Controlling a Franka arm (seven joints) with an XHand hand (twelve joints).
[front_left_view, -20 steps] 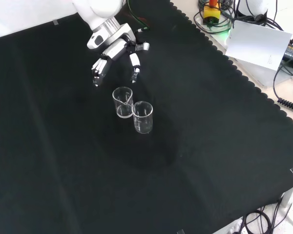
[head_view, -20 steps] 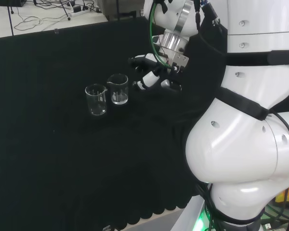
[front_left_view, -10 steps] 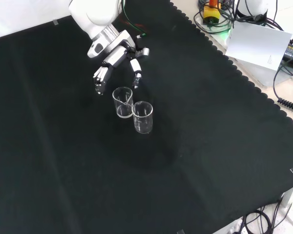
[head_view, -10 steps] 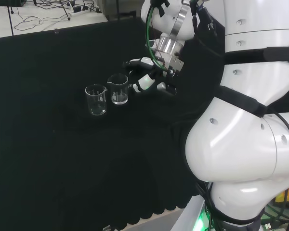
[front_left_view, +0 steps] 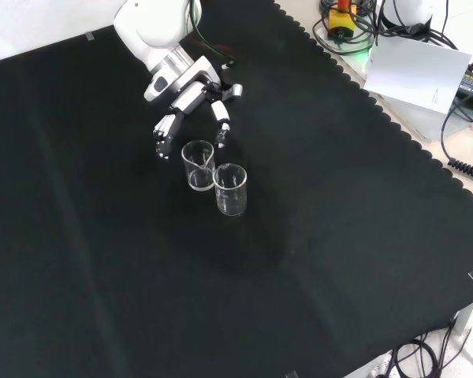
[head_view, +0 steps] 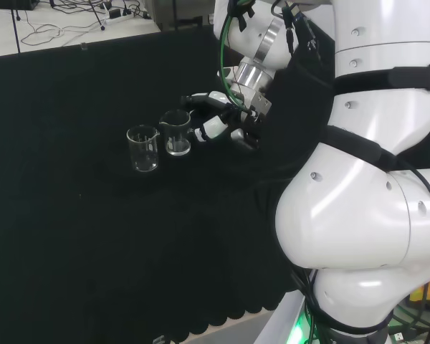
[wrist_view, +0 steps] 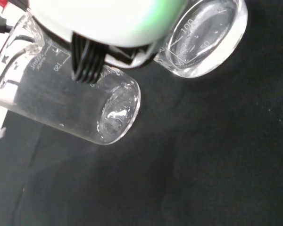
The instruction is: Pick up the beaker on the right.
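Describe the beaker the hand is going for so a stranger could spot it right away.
On the black cloth, two clear glass beakers stand touching near the middle. The target beaker is the one right below the hand in the front view, between its spread fingers; the other beaker stands beyond it.

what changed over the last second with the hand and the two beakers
The hand moved down toward the nearer beaker, leftward in the head view; its spread fingers now reach down on either side of that beaker, with nothing gripped yet. Both this beaker and the other beaker stayed upright in place on the black cloth.
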